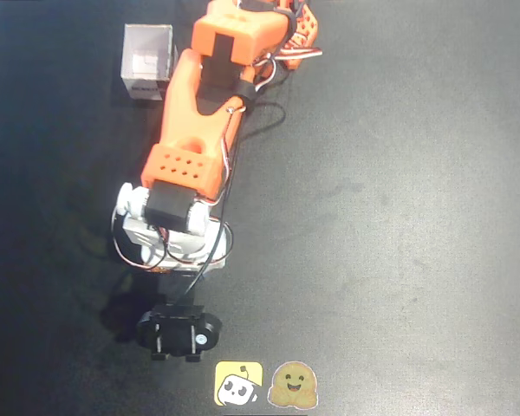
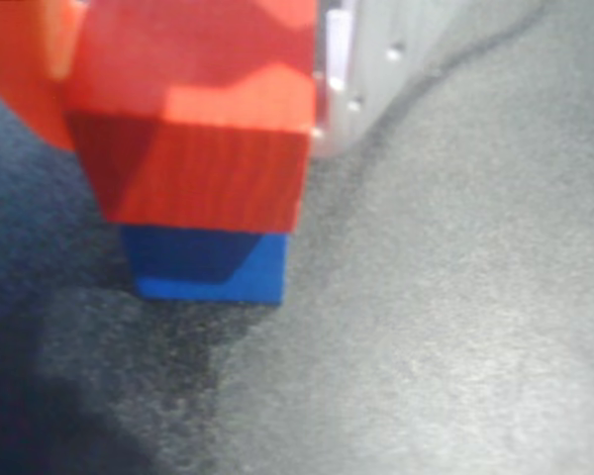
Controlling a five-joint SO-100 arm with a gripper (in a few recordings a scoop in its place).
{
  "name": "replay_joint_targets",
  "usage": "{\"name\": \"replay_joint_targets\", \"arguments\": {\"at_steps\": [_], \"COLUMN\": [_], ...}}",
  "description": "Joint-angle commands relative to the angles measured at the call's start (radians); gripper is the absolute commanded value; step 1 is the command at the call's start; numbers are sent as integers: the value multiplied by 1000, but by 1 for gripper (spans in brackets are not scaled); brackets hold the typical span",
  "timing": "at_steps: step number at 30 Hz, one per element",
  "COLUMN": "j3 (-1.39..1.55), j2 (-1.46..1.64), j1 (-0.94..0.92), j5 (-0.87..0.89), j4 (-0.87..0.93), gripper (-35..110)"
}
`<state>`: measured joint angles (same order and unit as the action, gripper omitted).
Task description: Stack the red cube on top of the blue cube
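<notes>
Closest to our wrist camera, the red cube [image 2: 213,139] sits directly on the blue cube [image 2: 213,265], which rests on the dark counter [image 2: 455,336]. Our claw's orange finger [image 2: 25,69] and white finger [image 2: 376,59] flank the red cube; they clamp it. Overhead, our orange arm [image 1: 195,130] reaches past a white box [image 1: 147,62].

Red cube [image 2: 203,129] on top of blue cube [image 2: 208,265] on table [image 2: 455,327]. Box [image 1: 147,62] near table's far left corner. Two stickers [image 1: 264,384] at near edge.
</notes>
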<state>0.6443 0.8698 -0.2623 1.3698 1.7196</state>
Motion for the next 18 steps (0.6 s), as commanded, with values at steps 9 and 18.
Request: {"name": "replay_joint_targets", "arguments": {"at_steps": [9,18], "j3": [-15,-14], "j2": [-2,-3], "j1": [14,15], "j5": [17,31], "j4": [83,83], "gripper": [0,0]}}
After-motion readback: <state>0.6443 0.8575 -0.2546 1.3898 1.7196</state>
